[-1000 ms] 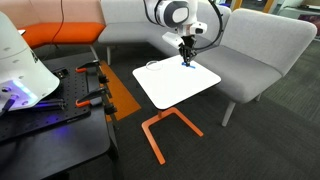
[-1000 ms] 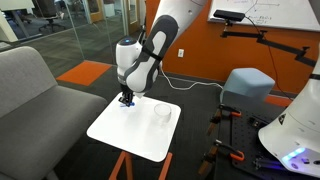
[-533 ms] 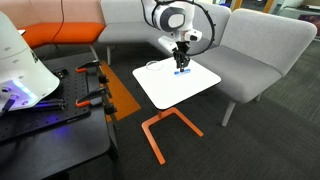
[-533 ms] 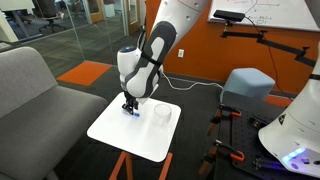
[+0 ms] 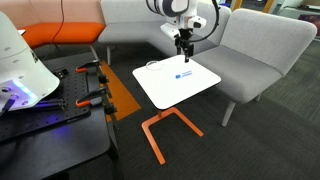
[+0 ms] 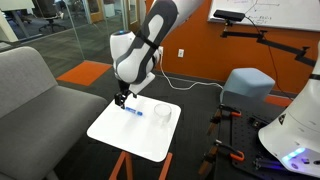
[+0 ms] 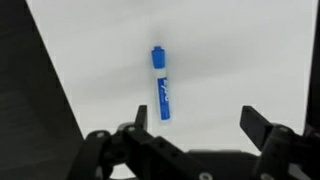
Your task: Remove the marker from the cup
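The blue marker (image 7: pixel 160 82) lies flat on the white tabletop (image 7: pixel 225 50), free of any grip. Both exterior views show the marker (image 5: pixel 186 74) (image 6: pixel 133 111) on the table. The small pale cup (image 6: pixel 162 113) stands upright a short way from it, with nothing seen in it. My gripper (image 7: pixel 198 118) hangs open above the marker, with nothing between its fingers (image 7: pixel 262 125). In the exterior views the gripper (image 5: pixel 184 47) (image 6: pixel 120 99) is lifted clear of the table. The cup is outside the wrist view.
The small white table (image 6: pixel 130 140) stands on an orange frame (image 5: pixel 165 130). Grey sofa seats (image 5: pixel 255 60) (image 6: pixel 30 90) flank it. A black workbench with clamps (image 5: pixel 60 110) and a white machine (image 6: pixel 295 130) stand close by.
The gripper opened, let the marker go onto the tabletop and rose away from it. The marker now lies on its own beside the cup.
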{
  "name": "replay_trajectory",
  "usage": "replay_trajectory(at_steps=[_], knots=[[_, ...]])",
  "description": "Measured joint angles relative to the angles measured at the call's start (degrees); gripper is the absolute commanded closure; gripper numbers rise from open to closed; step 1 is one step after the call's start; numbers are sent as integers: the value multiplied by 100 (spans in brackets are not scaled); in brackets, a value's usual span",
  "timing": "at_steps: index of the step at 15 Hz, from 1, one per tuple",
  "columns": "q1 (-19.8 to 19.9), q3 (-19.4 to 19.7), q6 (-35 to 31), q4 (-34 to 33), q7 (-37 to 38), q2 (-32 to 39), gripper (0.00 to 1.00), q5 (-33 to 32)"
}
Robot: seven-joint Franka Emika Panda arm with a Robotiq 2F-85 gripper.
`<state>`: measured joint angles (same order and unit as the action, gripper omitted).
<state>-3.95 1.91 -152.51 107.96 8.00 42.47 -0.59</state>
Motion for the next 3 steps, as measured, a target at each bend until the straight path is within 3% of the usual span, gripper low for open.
replay_trajectory(at_steps=[3], knots=[[-270, 217, 1116, 21, 543, -711, 0, -139]])
